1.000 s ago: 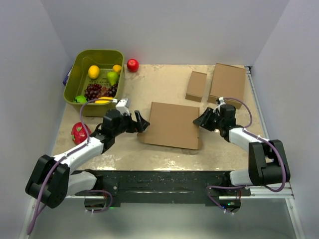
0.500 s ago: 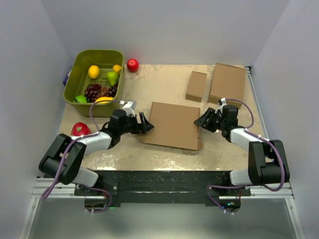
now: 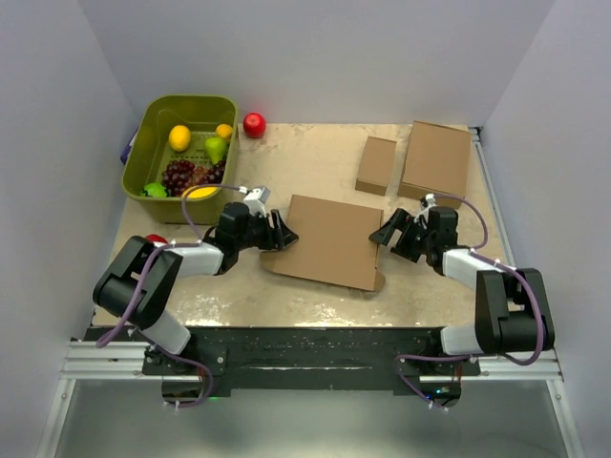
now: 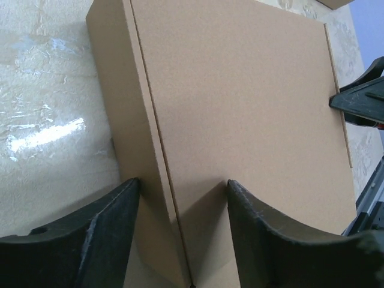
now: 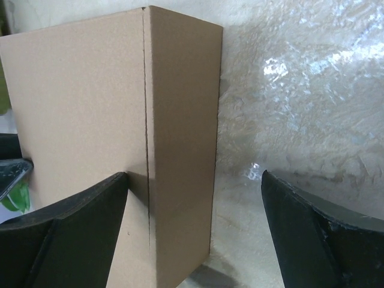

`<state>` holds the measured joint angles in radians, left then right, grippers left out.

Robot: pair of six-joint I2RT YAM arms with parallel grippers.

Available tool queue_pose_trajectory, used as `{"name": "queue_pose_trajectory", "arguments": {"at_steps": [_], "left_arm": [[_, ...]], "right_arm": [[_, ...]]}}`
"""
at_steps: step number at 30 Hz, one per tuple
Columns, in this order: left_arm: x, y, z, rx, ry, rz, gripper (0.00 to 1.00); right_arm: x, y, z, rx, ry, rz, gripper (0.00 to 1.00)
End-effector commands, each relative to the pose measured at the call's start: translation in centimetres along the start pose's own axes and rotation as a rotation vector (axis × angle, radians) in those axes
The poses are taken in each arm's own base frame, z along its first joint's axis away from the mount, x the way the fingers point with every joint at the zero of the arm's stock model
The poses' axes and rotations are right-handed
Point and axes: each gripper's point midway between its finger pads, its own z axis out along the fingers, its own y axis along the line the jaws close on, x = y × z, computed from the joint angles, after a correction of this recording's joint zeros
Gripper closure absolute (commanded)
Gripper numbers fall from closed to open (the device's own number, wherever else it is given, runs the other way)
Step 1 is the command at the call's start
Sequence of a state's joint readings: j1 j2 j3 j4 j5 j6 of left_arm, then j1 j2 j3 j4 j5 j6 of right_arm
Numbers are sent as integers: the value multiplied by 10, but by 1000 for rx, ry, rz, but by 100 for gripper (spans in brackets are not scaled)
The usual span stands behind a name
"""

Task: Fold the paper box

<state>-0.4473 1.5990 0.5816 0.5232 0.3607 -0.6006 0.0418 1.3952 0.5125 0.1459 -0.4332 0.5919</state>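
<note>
Two arms reach inward, left claw (image 3: 280,232), right claw (image 3: 389,234) straddling paper box (image 3: 329,240)

Left claw (image 3: 281,234) now narrower, astride the left edge of the paper box (image 3: 329,240); right claw (image 3: 387,241) newly wide apart.

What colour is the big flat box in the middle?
The paper box is plain brown, with no pattern. The left wrist view shows it best.
</note>
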Motion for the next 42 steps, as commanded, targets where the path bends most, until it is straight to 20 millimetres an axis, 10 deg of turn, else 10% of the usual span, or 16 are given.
{"name": "queue_pose_trajectory", "arguments": {"at_steps": [1,13,31,42], "left_arm": [[-28,-50,1,174,-92,93,41],[-42,-111,-25,281,-191,108,49],[-48,-64,-63,63,-228,101,29],[-27,-38,-83,-19,-191,64,13]], "right_arm": [[50,-18,1,12,160,17,7],[69,-4,5,-114,227,25,7],[76,0,5,-153,244,66,82],[73,6,2,-204,260,104,98]]}}
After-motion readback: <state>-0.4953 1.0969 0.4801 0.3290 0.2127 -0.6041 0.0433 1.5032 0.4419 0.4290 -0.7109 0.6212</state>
